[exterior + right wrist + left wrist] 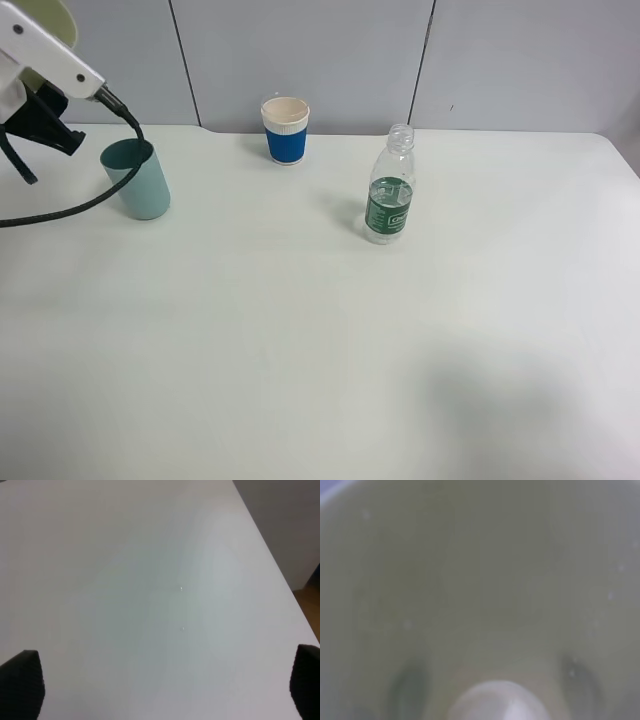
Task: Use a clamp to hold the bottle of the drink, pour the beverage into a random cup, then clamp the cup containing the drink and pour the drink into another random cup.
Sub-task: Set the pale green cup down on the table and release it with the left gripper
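Note:
My left gripper [40,45], a clamp with white side plates, is raised at the far left and shut on the pale yellow-green cup [45,18]. That cup sits at the frame's top corner, and its blurred wall [480,590] fills the left wrist view. The cup is held above and left of the teal cup [136,180], which stands upright on the table. The uncapped bottle [390,187] with its green label stands right of centre. I cannot make out any beverage in either cup. My right gripper [162,690] hangs open over bare table and is out of the high view.
A white paper cup with a blue sleeve [286,130] stands at the back of the white table [320,350]. A black cable [90,200] loops from the left arm down beside the teal cup. The table's right edge [270,565] shows in the right wrist view.

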You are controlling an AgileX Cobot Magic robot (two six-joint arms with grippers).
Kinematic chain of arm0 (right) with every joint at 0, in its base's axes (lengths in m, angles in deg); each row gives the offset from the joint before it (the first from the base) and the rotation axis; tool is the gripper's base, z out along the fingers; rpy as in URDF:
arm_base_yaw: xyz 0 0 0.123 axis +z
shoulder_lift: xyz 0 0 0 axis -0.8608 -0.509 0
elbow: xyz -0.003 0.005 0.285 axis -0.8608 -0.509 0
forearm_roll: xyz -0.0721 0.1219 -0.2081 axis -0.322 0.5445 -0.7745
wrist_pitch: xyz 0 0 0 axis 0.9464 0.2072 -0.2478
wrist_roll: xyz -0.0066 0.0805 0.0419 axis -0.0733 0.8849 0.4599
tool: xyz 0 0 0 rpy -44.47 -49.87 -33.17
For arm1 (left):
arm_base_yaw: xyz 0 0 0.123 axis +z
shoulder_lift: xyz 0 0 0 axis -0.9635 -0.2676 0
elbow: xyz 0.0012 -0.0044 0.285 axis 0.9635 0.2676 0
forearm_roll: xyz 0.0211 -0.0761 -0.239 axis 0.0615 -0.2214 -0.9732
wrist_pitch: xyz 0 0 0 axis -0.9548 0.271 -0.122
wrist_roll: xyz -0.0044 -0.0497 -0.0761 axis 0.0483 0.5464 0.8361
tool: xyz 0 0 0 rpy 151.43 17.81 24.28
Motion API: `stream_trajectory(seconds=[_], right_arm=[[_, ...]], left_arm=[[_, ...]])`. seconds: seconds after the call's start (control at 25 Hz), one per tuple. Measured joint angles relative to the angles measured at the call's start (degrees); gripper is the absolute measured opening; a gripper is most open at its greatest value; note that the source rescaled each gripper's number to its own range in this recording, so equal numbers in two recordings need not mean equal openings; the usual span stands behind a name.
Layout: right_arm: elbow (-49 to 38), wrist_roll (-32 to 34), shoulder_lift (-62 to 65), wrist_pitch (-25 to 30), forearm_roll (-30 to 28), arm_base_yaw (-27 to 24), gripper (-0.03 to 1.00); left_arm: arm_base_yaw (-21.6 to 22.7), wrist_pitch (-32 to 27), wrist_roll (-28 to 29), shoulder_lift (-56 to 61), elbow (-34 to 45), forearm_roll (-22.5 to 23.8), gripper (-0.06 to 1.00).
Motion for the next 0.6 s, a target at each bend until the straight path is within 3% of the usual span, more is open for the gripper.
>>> stream_trajectory(seconds=[0.28,0.6], right_arm=[[0.0,0.0,0.0,0.0,0.0,0.0,1.0],[0.0,0.0,0.0,0.0,0.0,0.0,1.0]], left_arm=[[0.0,-3.6,23.9,4.1,8.1,5.9,0.03],[0.0,-5.2,55.4,4.6,14.9,21.2,0.03]])
